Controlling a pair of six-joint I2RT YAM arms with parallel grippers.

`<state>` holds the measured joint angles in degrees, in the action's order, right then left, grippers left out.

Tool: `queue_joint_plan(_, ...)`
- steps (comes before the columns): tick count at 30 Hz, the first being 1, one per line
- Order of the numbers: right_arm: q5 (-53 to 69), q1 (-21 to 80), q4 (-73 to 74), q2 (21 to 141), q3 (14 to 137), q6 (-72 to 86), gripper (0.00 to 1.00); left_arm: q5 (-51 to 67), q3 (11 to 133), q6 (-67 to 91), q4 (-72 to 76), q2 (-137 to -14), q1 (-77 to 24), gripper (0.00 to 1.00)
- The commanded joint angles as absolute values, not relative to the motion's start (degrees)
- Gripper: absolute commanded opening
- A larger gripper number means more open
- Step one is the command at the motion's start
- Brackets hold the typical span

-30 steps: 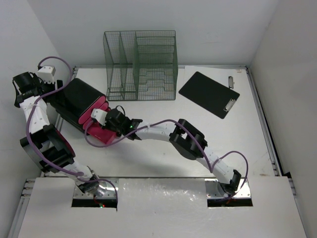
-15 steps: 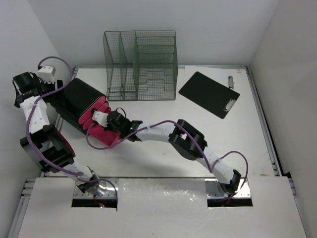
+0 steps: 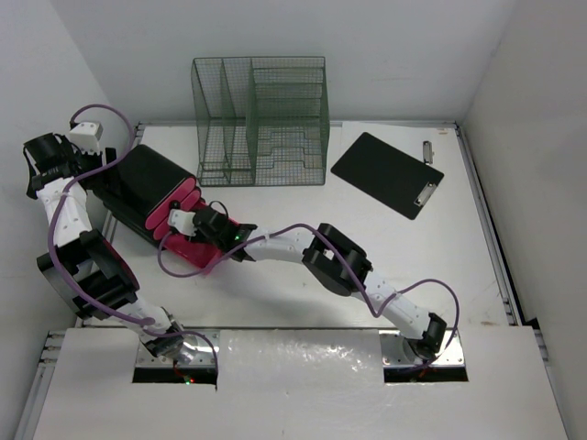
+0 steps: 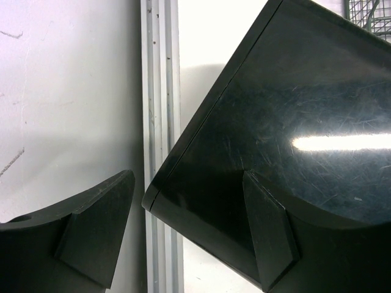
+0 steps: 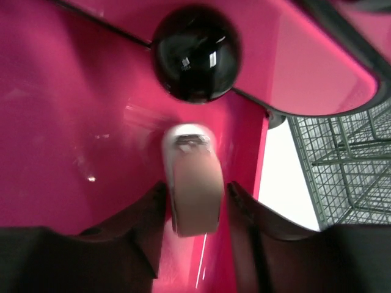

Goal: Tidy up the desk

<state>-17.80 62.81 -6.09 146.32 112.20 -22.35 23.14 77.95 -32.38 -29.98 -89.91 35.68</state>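
right gripper [image 5: 197,207] | sits closer in on drawer [image 5: 61,122] than a second ago, astride small pale item (clamped or slack: cannot tell) | left gripper [image 4: 186,183] | gapes at box [image 4: 293,110] corner | likely shuts drawer

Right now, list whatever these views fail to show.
- Top view: small grey item beyond the clipboard, too small to identify.
- Right wrist view: pale item blurred; whether the right pincer touches it is unclear.
- Left wrist view: black box cut off by the frame edges.
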Motion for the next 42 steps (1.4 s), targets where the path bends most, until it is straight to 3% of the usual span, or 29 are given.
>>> queue_joint_plan(1,-16.8,63.5,-5.5,146.5,113.6,-24.0,0.46,22.4,77.9,-32.2,-32.8,-91.5,35.6,0.7)
queue_joint_plan(6,-11.0,65.0,-6.3,141.6,109.1,-22.7,0.6,22.6,78.1,-32.4,-32.9,-91.7,35.5,0.7)
queue_joint_plan(9,-7.3,65.8,-6.4,139.8,107.1,-21.5,0.6,22.4,78.0,-32.6,-32.9,-91.8,35.5,0.7)
queue_joint_plan(20,8.9,63.9,-3.0,137.2,107.7,-11.6,0.46,22.1,77.8,-33.0,-32.6,-91.5,35.5,0.7)
queue_joint_plan(30,6.3,62.0,-10.0,126.7,99.7,-2.1,0.49,22.2,77.8,-33.0,-32.6,-91.5,35.6,0.7)
queue_joint_plan(37,-1.9,61.4,-11.3,117.4,84.5,6.7,0.5,22.9,80.2,-32.3,-32.9,-92.7,35.5,0.7)
queue_joint_plan(42,-1.8,61.1,-13.4,114.0,75.2,9.2,0.58,23.4,81.6,-31.6,-33.4,-95.2,35.5,0.7)
